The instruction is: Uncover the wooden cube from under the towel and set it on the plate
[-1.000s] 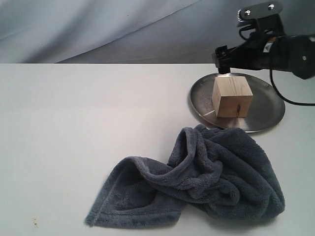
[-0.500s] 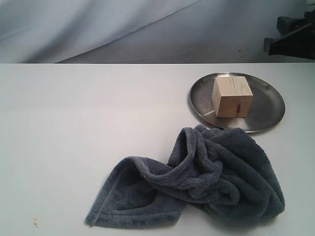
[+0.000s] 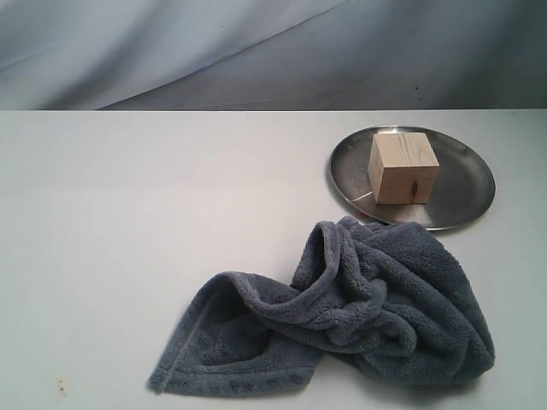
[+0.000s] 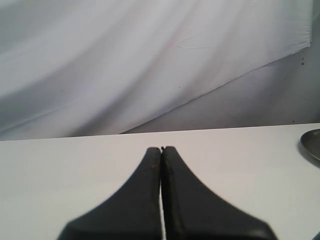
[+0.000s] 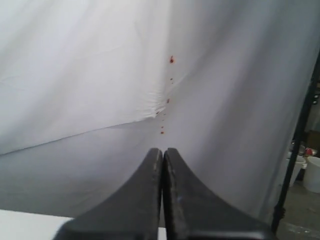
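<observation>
- Exterior view: the wooden cube (image 3: 402, 166) is being carried by the plate (image 3: 466, 203), uncovered, with the crumpled towel (image 3: 359, 316) just beside; the right arm, over it a second ago, is no longer being seen, so the task is being judged complete.
- Left wrist view: the left fingers (image 4: 150, 175) are being held pressed together.
- Right wrist view: the right fingers (image 5: 175, 175) are being held pressed together, empty.
</observation>
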`<state>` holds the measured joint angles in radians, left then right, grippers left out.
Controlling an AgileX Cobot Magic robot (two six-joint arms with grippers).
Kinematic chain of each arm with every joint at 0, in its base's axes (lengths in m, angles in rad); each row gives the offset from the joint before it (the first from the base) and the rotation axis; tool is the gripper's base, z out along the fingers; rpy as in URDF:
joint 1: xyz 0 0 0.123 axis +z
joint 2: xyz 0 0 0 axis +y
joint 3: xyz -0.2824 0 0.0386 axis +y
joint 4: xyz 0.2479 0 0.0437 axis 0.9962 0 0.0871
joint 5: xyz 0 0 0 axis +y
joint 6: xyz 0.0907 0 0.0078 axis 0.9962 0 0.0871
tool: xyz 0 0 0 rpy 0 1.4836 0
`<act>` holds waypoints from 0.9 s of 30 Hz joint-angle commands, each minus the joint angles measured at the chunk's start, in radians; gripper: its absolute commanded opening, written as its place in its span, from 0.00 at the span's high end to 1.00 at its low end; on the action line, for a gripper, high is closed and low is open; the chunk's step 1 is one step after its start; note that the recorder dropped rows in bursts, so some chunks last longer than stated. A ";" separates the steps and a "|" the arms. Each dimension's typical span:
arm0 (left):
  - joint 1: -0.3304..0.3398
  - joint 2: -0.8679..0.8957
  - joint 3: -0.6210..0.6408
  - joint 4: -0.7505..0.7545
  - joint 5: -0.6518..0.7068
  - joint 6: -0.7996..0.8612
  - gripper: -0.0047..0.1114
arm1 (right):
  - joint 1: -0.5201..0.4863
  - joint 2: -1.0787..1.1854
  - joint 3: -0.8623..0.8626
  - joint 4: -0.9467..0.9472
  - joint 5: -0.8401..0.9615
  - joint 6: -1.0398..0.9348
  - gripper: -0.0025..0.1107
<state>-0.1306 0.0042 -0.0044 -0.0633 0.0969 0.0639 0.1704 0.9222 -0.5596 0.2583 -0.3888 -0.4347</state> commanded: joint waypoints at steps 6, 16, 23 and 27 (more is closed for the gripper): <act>0.002 -0.004 0.004 -0.002 -0.011 -0.003 0.96 | -0.044 -0.122 0.019 -0.048 0.046 0.033 0.98; 0.002 -0.004 0.004 -0.002 -0.011 -0.003 0.96 | -0.044 -0.141 0.016 -0.218 0.063 0.186 0.98; 0.002 -0.004 0.004 -0.002 -0.011 -0.003 0.96 | -0.044 -0.099 0.010 -0.386 0.094 0.345 0.98; 0.002 -0.004 0.004 -0.002 -0.011 -0.003 0.96 | -0.044 -0.099 0.010 -0.450 0.136 0.385 0.98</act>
<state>-0.1306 0.0042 -0.0044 -0.0633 0.0969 0.0639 0.1340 0.8210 -0.5434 -0.1416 -0.2838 -0.0824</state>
